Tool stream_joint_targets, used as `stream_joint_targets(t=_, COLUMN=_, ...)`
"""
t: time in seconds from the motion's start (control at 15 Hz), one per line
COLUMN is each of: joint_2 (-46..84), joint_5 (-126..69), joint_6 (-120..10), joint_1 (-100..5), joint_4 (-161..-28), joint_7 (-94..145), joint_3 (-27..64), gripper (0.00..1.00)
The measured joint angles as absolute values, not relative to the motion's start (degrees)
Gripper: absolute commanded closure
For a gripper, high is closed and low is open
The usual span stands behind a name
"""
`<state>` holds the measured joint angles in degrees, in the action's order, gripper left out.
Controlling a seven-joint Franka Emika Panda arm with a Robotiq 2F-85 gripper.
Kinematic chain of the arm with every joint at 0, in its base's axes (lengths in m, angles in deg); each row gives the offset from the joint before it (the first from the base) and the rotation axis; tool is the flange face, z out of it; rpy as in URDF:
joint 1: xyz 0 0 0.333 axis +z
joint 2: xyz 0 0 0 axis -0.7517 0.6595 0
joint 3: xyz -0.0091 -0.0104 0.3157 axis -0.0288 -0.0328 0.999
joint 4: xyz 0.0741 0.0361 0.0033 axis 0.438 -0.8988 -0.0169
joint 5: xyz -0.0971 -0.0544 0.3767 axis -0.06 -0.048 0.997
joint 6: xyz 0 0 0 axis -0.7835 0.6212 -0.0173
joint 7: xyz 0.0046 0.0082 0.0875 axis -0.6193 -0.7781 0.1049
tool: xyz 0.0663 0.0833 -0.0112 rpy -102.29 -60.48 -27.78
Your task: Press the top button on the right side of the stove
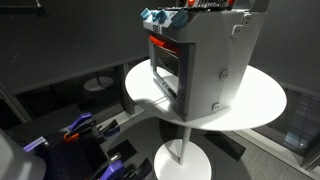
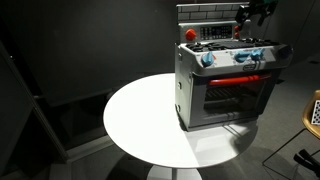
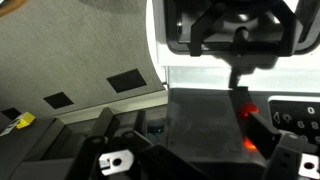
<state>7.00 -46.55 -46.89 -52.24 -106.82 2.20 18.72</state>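
The stove (image 2: 225, 85) is a grey metal toy oven with a dark glass door, a red strip and small blue knobs (image 2: 245, 55). It stands on a round white table (image 2: 140, 120) and shows in both exterior views (image 1: 200, 65). My gripper (image 2: 252, 14) hangs above the stove's back right corner and touches nothing. In the wrist view its fingers (image 3: 200, 150) come in from the bottom corners, spread wide apart and empty, over a dark surface with two red glowing spots (image 3: 248, 110). I can make out the buttons on the stove's right side.
The table (image 1: 260, 100) stands on a white pedestal (image 1: 180, 155). Blue and purple clamps sit on my black mounting platform beside it. A wooden stool (image 2: 313, 110) is at the edge of an exterior view. Grey carpet with dark squares (image 3: 125, 80) shows below.
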Motion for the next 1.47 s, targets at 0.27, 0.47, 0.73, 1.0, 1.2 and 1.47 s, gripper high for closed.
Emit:
stream_joint_targets(t=0.27, joint_2=7.36, joint_5=-46.55, joint_6=-46.89, joint_1=-52.24, joint_4=-106.42, joint_7=2.20, joint_3=18.72, gripper=0.00)
stream_joint_targets(t=0.47, joint_2=7.85, joint_5=-46.55, joint_6=-46.89, joint_1=-52.24, joint_4=-105.82, joint_7=2.20, joint_3=18.67, gripper=0.00)
stream_joint_targets(t=0.73, joint_2=8.33, joint_5=-46.55, joint_6=-46.56, joint_1=-52.23, joint_4=-105.16, joint_7=2.21, joint_3=18.59, gripper=0.00)
stream_joint_targets(t=1.0, joint_2=8.38, joint_5=-46.55, joint_6=-46.45, joint_1=-52.23, joint_4=-105.06, joint_7=2.21, joint_3=18.59, gripper=0.00)
stream_joint_targets(t=1.2, joint_2=8.39, joint_5=-46.55, joint_6=-46.41, joint_1=-52.23, joint_4=-105.02, joint_7=2.21, joint_3=18.59, gripper=0.00)
stream_joint_targets(t=1.47, joint_2=8.43, joint_5=-46.55, joint_6=-46.34, joint_1=-52.23, joint_4=-104.96, joint_7=2.21, joint_3=18.58, gripper=0.00)
